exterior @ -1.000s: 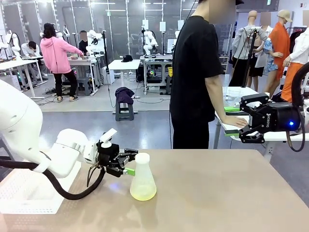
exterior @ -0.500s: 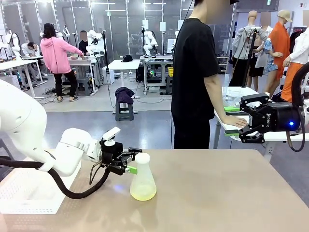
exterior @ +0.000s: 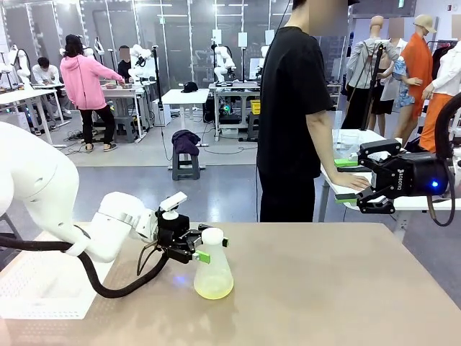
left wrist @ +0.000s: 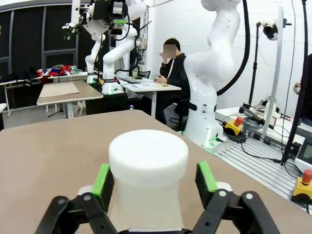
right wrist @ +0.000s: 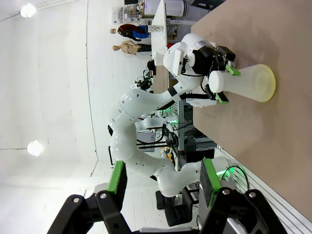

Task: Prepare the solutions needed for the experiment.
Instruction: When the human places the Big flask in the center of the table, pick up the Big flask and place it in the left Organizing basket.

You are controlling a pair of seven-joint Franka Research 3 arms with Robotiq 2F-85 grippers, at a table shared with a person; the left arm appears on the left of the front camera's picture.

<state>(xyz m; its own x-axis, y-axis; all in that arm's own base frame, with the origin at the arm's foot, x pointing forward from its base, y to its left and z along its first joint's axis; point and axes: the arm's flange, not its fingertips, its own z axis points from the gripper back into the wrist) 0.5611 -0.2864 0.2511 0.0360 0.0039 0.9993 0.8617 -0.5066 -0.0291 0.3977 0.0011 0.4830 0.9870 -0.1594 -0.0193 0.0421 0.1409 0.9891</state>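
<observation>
The flask is sitting upright on the tan table, toward the near left part, with a bit of pale yellow-green liquid pooling at the bottom. The left gripper is reaching in from the left with its fingers apart on either side of the flask's neck. In the left wrist view the green pads are sitting right beside the white neck, one each side, but I honestly can't tell if they're touching it. Further back on the right, the right gripper is hanging in the air with its fingers spread wide, holding nothing. Just past it a person in a black shirt is standing at the far edge, one hand resting on a white side table.
</observation>
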